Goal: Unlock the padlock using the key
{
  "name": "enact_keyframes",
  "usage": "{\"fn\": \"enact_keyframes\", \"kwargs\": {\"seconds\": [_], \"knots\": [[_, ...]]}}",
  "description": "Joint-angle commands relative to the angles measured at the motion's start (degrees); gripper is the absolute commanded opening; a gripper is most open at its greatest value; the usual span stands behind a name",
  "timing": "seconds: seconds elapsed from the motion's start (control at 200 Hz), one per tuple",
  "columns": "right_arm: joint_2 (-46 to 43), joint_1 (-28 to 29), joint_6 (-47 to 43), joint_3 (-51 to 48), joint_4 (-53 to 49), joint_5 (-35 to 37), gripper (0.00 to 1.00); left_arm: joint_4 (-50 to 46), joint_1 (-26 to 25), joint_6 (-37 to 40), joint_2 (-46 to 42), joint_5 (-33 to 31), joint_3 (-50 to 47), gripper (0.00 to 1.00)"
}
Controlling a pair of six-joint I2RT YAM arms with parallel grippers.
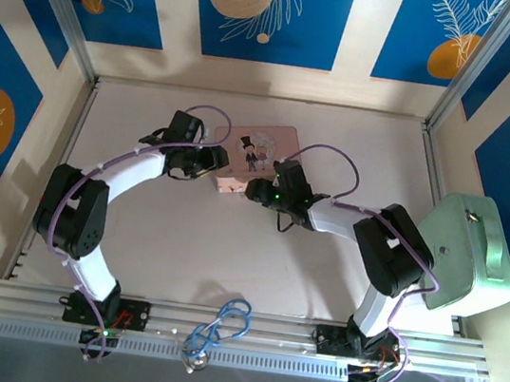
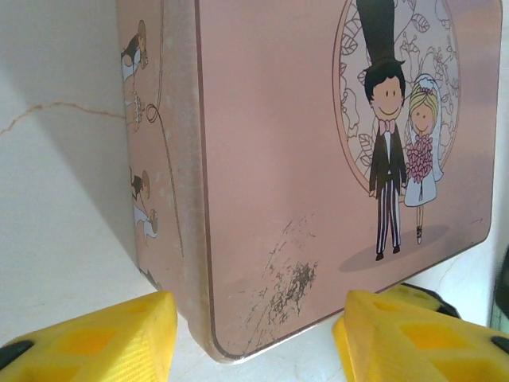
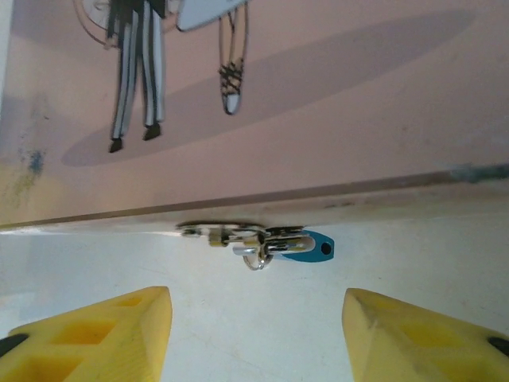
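Against pink box (image 3: 334, 119) edge: blue padlock (image 3: 308, 248); wedding-couple cartoon (image 2: 402, 151) on box

No words, numbers or brand marks are legible; the flat pink metal box (image 2: 270, 159) bears a wordless bride-and-groom cartoon.

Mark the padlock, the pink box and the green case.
padlock (image 3: 308, 247): right wrist view, on its blue body.
pink box (image 2: 270, 143): left wrist view, on the bare lid.
green case (image 1: 456, 261): top external view, on its top face.
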Motion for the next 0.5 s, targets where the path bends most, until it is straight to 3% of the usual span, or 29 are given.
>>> {"fn": "enact_keyframes", "kwargs": {"seconds": [0.0,0.495], "knots": [[1.8,0.5,-2.1,1.4,1.0,-0.6,0.57,-3.1,1.2,1.1,1.0,0.3,1.2,0.54],[7.1,1.1,-7.2,5.2,-1.7,3.5,0.53,-5.2,1.6,2.8,0.1,0.7,0.7,0.44]]}}
